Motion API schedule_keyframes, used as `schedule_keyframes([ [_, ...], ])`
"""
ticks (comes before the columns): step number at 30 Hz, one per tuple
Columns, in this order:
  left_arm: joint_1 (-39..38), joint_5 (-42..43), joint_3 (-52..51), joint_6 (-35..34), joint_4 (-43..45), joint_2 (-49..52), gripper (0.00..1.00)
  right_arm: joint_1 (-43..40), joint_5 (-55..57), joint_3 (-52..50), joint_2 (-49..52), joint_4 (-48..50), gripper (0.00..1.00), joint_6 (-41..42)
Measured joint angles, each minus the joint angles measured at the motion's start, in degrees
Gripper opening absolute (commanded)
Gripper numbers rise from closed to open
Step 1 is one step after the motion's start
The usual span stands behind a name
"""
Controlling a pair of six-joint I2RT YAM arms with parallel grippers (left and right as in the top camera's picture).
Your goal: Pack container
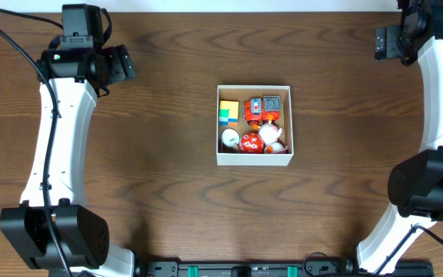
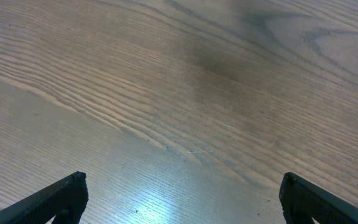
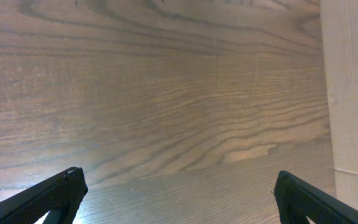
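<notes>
Dark brown wood grain covers the table (image 1: 168, 154), and the overhead lamp glares off it as a pale patch in both wrist views. A thin light strip runs along the far edge, beyond the container.

Well to the left of the container and farther back, the left gripper (image 2: 184, 198) hangs over bare wood. Its two black fingers (image 2: 61, 196) are spread wide, with nothing between them.

The container (image 1: 254, 160) sits a little right of the table's middle. It is a square, shallow box with thin white walls and a tan floor. Inside, at its left, are a yellow, green and blue block (image 1: 228, 112) and a white round piece (image 1: 230, 139). An orange-red toy (image 1: 254, 110) and a red ball with white marks (image 1: 250, 143) lie in the middle. A grey toy (image 1: 271, 105) and a white figure (image 1: 271, 137) lie at its right.

Well to the right of the container and back, the right gripper (image 3: 179, 196) is parted just as wide and holds nothing. A pale tan panel (image 3: 350, 93) fills the right edge of its view; what it is I cannot tell.
</notes>
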Motion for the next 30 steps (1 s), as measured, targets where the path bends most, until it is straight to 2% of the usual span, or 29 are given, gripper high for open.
schedule_keyframes([
  [17, 0.0, 0.0, 0.0, 0.0, 0.0, 0.0, 0.98, 0.0, -0.1, 0.0, 0.0, 0.1, 0.99, 0.0],
  [22, 0.0, 0.0, 0.0, 0.0, 0.0, 0.0, 0.98, 0.0, -2.8, 0.0, -0.8, 4.4, 0.99, 2.9],
  [26, 0.0, 0.0, 0.0, 0.0, 0.0, 0.0, 0.98, 0.1, -6.5, 0.0, -5.2, 5.8, 0.99, 7.3],
  [30, 0.0, 0.0, 0.0, 0.0, 0.0, 0.0, 0.98, 1.0, -8.6, 0.0, -13.9, 9.0, 0.99, 9.7],
])
